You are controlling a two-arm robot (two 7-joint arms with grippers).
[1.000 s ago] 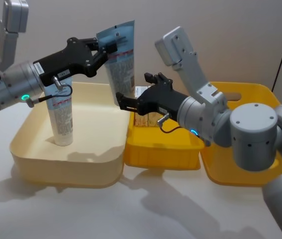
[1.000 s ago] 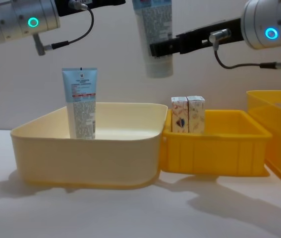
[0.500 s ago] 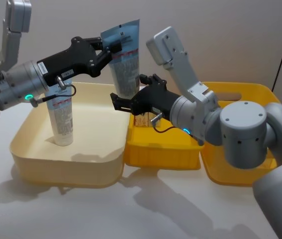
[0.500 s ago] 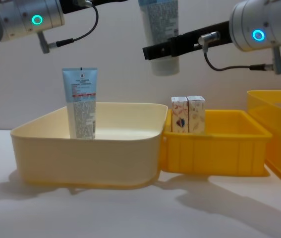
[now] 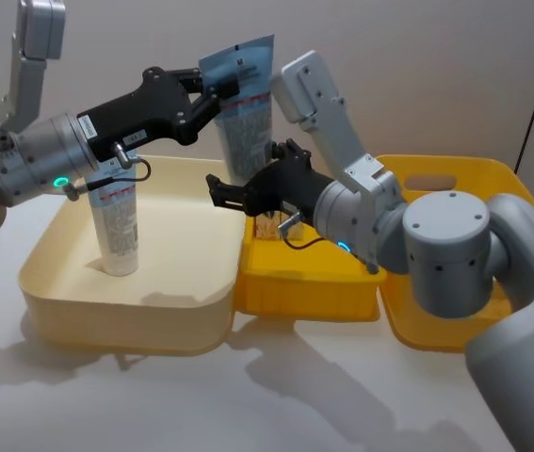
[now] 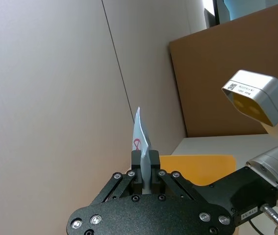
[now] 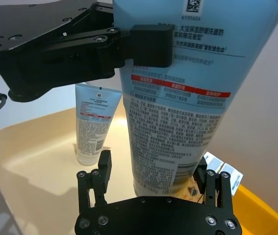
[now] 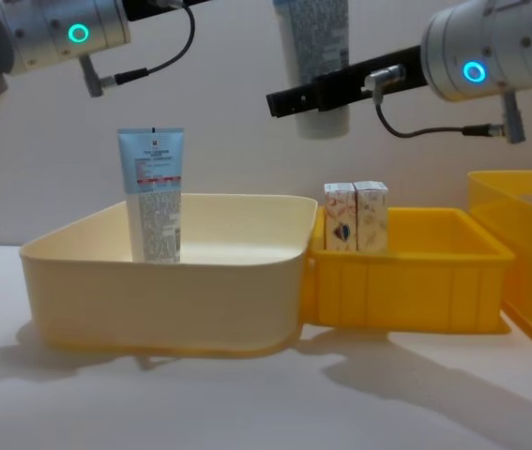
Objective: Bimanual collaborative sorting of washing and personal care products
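Hanging cap-down from left gripper (image 5: 221,90): flat light-blue tube (image 5: 250,132), red band.

Left claw (image 5: 221,91) raised, clamped, right claw (image 5: 245,171) spread below

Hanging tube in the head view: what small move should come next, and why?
Probably the right gripper should close on the tube: its open fingers flank the tube's lower part, while the left gripper pinches its top edge.
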